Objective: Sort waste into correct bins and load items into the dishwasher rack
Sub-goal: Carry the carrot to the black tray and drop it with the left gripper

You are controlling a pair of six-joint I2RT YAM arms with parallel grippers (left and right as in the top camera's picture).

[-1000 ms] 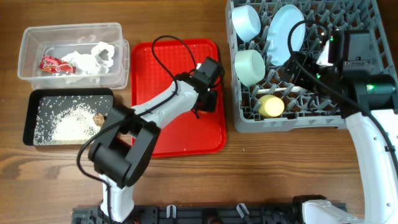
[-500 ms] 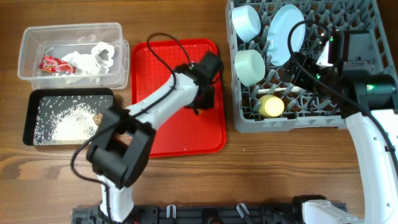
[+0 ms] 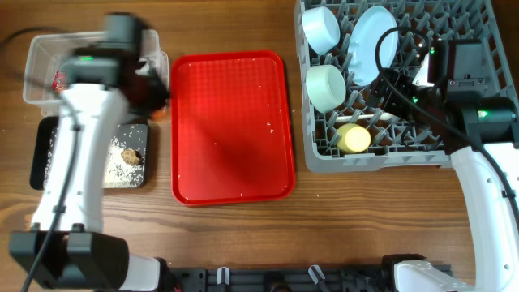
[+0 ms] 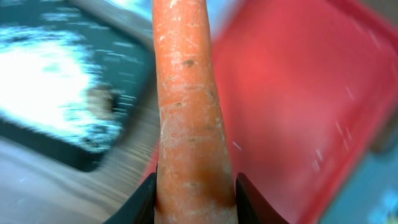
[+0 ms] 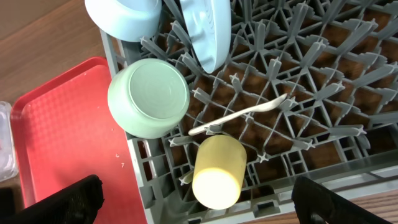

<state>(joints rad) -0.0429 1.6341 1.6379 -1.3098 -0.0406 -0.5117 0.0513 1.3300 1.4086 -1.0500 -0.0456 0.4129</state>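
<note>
We see left gripper tight on carrot | arm upper left, beside black tray | right gripper wide apart, empty, over rack

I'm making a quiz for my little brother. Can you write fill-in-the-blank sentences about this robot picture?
1. The left tool grips an orange ____.
2. The yellow cup lies inside the grey dishwasher ____.
3. The rice sits in the ____ tray, not the red one.

Missing words: carrot; rack; black.
</note>
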